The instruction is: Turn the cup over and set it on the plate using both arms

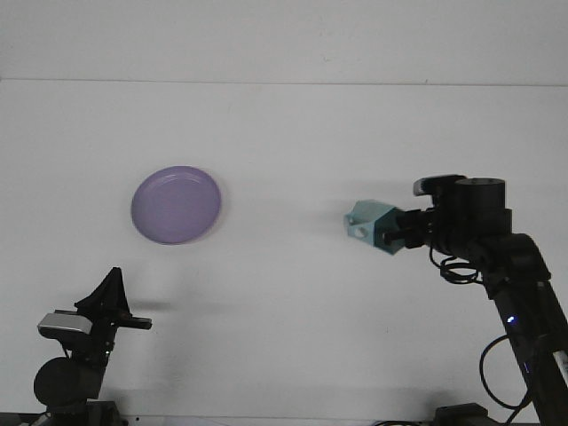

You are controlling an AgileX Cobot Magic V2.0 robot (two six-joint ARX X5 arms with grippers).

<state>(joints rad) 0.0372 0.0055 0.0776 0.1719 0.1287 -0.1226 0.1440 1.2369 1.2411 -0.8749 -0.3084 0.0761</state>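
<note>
- Right now the right gripper (390,232) is clamped on the teal cup (371,224), holding it off the white table (293,160); the cup juts out from the fingertips toward the robot's left, its long axis slanting down and in line with the gripper.
- Outward from there, the purple plate (177,204) lies well apart to the left and slightly farther back, bare table between.
- Meanwhile the left gripper (114,297) sits low at the near-left, pointing roughly level, nearer the plate than the cup; whether its fingers are parted I cannot tell.
- Judging by this, a handover turns on closing that leftward gap.
</note>
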